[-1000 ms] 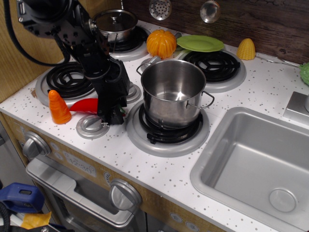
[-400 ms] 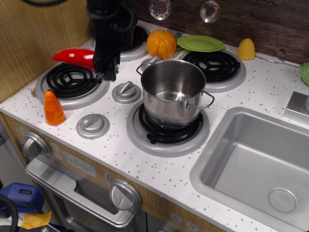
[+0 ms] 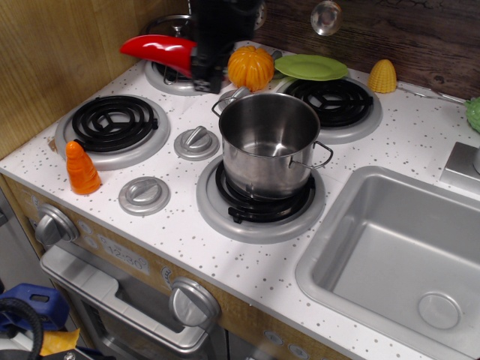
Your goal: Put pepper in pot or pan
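Note:
The glossy red pepper (image 3: 159,51) hangs in the air over the back-left burner, its pointed tip toward the left. My black gripper (image 3: 201,69) is shut on its right end, so the stem cap is hidden. The tall steel pot (image 3: 268,142) stands empty on the front-right burner, below and to the right of the gripper. The gripper's lower end sits just left of the pot's far rim and higher than it.
An orange carrot (image 3: 80,168) stands near the stove's front left. An orange pumpkin (image 3: 250,67), a green plate (image 3: 310,67) and a yellow corn piece (image 3: 382,76) lie at the back. The lidded pot (image 3: 169,24) is mostly hidden behind the arm. A sink (image 3: 397,247) lies right.
The gripper lifted the pepper from the stove top beside the carrot, then carried it up, back and to the right, closer to the pot.

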